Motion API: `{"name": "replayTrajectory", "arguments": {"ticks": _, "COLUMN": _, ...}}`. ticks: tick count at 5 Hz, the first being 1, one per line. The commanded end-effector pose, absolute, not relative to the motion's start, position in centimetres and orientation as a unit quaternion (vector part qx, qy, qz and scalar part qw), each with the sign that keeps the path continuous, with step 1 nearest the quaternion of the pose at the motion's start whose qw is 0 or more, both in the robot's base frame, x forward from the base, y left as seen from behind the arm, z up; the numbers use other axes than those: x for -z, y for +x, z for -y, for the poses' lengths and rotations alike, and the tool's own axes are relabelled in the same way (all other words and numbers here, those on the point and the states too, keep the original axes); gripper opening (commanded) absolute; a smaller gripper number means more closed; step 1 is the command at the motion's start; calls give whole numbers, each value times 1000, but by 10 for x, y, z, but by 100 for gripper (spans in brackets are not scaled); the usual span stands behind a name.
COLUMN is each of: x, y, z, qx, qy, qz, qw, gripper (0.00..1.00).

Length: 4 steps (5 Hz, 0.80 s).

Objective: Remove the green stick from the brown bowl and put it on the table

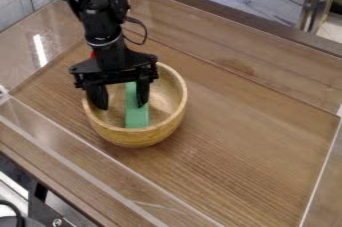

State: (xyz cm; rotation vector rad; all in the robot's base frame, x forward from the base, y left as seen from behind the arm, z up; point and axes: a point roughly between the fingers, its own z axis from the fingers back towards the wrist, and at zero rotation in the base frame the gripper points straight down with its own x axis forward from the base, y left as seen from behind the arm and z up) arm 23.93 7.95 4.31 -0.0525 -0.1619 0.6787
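Observation:
The brown bowl (pixel 168 121) sits left of centre on the wood-grain table (pixel 254 101). The green stick (pixel 136 113) leans inside it, its lower end on the bowl's floor and its upper end toward the far rim. My black gripper (pixel 120 94) hangs straight down over the bowl and is open. Its fingertips dip inside the rim: the left one stands by the bowl's left wall, and the right one overlaps the stick's upper part. Nothing is held, and I cannot tell whether the right finger touches the stick.
Low clear plastic walls (pixel 160 186) edge the table at the front, left and right. A dark piece of equipment (pixel 27 216) shows below the front left corner. Bare tabletop lies to the right of the bowl.

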Motion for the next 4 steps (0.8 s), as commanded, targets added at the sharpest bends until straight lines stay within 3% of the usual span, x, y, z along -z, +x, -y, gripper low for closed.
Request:
{"name": "replayTrajectory", "arguments": {"ticks": 1, "x": -48, "y": 246, "z": -80, "qx": -325, "qy": -24, "qz": 83, "qw": 942, "gripper": 100}}
{"name": "replayTrajectory", "arguments": {"ticks": 4, "x": -42, "y": 239, "z": -114, "qx": -341, "qy": -20, "qz": 84, "qw": 936, "gripper": 100}}
